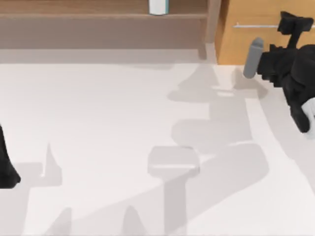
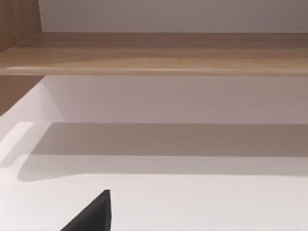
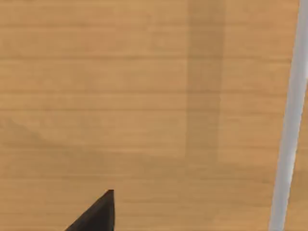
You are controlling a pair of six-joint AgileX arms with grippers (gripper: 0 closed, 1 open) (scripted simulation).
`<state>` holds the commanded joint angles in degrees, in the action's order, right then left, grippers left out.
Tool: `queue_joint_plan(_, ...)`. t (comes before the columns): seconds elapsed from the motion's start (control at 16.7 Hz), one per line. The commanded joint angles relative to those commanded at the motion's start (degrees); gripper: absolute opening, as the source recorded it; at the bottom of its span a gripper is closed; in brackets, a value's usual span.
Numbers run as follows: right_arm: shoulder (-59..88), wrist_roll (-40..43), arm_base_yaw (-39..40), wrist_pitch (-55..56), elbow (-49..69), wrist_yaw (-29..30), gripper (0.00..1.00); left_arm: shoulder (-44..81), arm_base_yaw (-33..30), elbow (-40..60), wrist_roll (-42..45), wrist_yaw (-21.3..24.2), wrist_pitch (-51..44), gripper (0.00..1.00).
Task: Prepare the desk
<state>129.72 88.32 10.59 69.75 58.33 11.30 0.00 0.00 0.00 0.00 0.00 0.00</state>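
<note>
My right gripper (image 1: 290, 27) sits right up against the orange-wood drawer front (image 3: 120, 96); slim silver bar handle (image 3: 288, 120) just beside it. Can't tell if gripper's open. Handle looks rigid, slick: grab mid-bar. Left arm parked at table (image 1: 98, 123) edge.

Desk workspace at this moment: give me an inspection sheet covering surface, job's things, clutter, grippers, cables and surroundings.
Surface: flat matte white tabletop, crossed by grey shadows.
Job's things: brown wooden shelf ledge along the far edge; orange-wood drawer unit at far right, with a slim silver handle.
Clutter: a white cylindrical object stands on the shelf ledge, cut by the frame.
Grippers: right gripper is up against the drawer front beside the handle; its wrist view faces the wood and handle closely. Left gripper sits parked at the table's left edge, facing the shelf.
Cables: nothing seen.
Surroundings: pale wall behind the shelf.
</note>
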Motion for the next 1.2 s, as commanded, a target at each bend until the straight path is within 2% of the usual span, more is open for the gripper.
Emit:
queue_joint_plan(0.48, -1.99, -0.07, 0.67, 3.63, -7.43, 1.18, 1.0, 0.0, 0.0, 0.0, 0.0, 0.0, 0.0, 1.0)
queue_joint_plan(0.84, -1.92, -0.7, 1.0, 3.57, -7.31, 1.2, 1.0, 0.0, 0.0, 0.0, 0.0, 0.0, 0.0, 1.0)
queue_joint_plan(1.02, -2.49, -5.98, 5.98, 3.01, -6.2, 1.82, 1.0, 0.0, 0.0, 0.0, 0.0, 0.0, 0.0, 1.0)
queue_joint_plan(1.2, -2.83, -15.52, 13.38, 0.91, -4.06, 3.61, 1.0, 0.0, 0.0, 0.0, 0.0, 0.0, 0.0, 1.0)
